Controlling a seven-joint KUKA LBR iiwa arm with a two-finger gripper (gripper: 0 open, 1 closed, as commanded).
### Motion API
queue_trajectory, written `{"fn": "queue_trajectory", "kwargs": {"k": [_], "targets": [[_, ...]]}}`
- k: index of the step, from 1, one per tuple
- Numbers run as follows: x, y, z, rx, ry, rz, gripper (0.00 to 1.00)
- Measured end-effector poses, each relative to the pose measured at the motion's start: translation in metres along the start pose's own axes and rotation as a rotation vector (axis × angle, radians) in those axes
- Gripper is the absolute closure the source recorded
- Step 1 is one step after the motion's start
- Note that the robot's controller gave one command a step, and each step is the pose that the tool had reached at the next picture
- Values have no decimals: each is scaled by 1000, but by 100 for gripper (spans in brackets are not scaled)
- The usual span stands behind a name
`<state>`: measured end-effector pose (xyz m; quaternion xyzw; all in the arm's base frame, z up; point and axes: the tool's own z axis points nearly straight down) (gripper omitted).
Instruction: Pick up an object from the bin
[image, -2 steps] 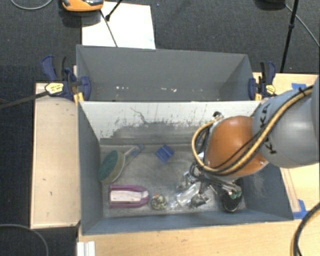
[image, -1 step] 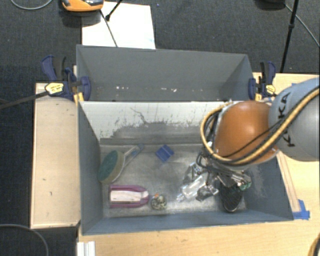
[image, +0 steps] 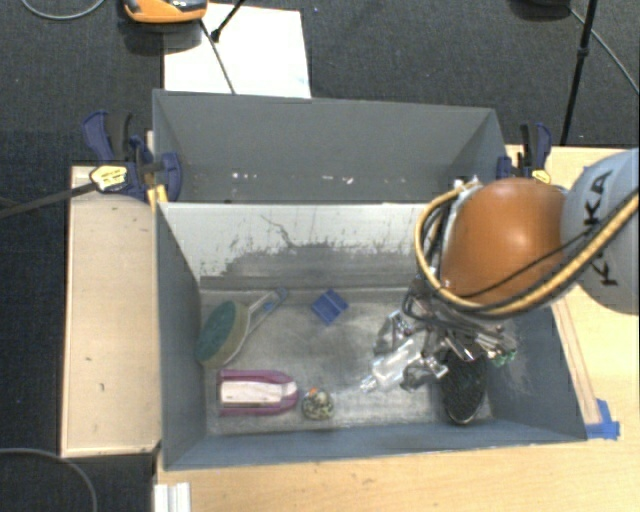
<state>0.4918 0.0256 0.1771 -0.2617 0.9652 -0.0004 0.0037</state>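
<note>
We judge this the approach: our gripper (image: 398, 365) hangs low in the bin (image: 182, 300) beside a black object (image: 465, 398), whether clenched or released we cannot tell, and next must centre over one thing.

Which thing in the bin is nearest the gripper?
The black oval thing at the right front, beside the gripper; the small blue block sits farther off.
</note>
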Motion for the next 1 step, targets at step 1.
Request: {"fn": "queue_trajectory", "kwargs": {"k": [1], "targets": [[-1,0,-14,-1,1,7,100]]}}
